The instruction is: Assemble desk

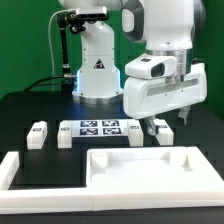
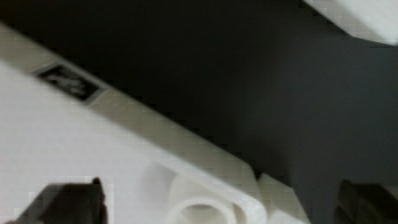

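Observation:
The wide white desk panel [image 1: 140,166] lies at the table's front. Short white leg posts with tags stand behind it: two at the exterior view's left [image 1: 38,135] [image 1: 66,135], two at the right [image 1: 137,133] [image 1: 160,130]. My gripper [image 1: 166,122] hangs just above the rightmost post, behind the panel's far edge. In the wrist view my gripper [image 2: 214,206] has its dark fingers [image 2: 63,203] wide apart, open. Between them show a white tagged surface [image 2: 71,120] and a round corner hole [image 2: 205,211]. Whether the fingers touch anything is hidden.
The marker board [image 1: 98,127] lies flat between the two pairs of posts. Long white L-shaped border bars [image 1: 18,172] frame the panel at the exterior view's left and front. The arm's white base [image 1: 95,65] stands at the back on the black table.

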